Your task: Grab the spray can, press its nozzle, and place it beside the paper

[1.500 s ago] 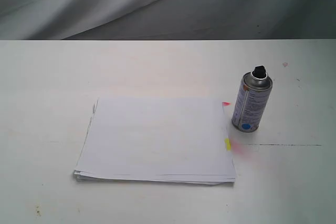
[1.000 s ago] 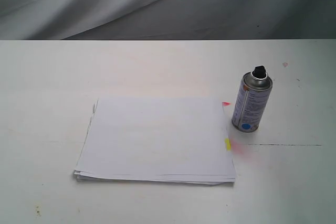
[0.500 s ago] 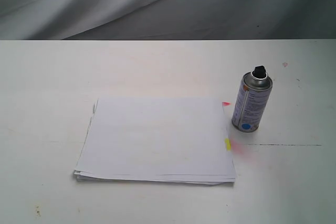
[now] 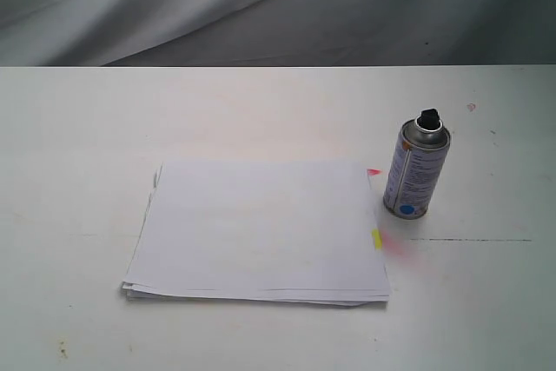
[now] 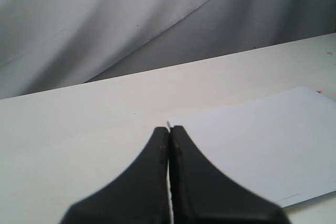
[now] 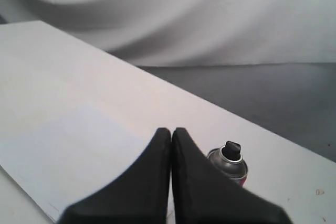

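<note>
a: exterior view first; where is the spray can (image 4: 416,173)?
b: upright on the white table (image 4: 261,110), at about 2 o'clock from the middle of the paper (image 4: 261,228); just beside the stack's edge, a narrow gap between, not touching; black nozzle (image 4: 429,117) on top; blue dot low on the label.
a: paper details?
b: thin white stack lying flat; pink tab (image 4: 374,172) at its 2 o'clock corner; yellow tab (image 4: 377,237) on the 3 o'clock edge; faint pink stain (image 4: 401,248) on the table at 6 o'clock of the can's base; thin dark line (image 4: 469,240) running off toward 3 o'clock; grey cloth (image 4: 174,6) behind the table.
a: left wrist view?
b: left gripper (image 5: 169,132) clenched, the two black fingers pressed flat together, nothing between them; it hangs above the table; a corner of the paper (image 5: 262,140) lies just past the fingertips.
a: right wrist view?
b: right gripper (image 6: 171,132) likewise clenched on nothing, fingers meeting along their length; the spray can (image 6: 231,166) stands close beside one finger, which hides its lower part; nozzle (image 6: 231,149) in clear sight; no contact between gripper and can visible; paper (image 6: 73,150) lies on the other side of the fingers.
</note>
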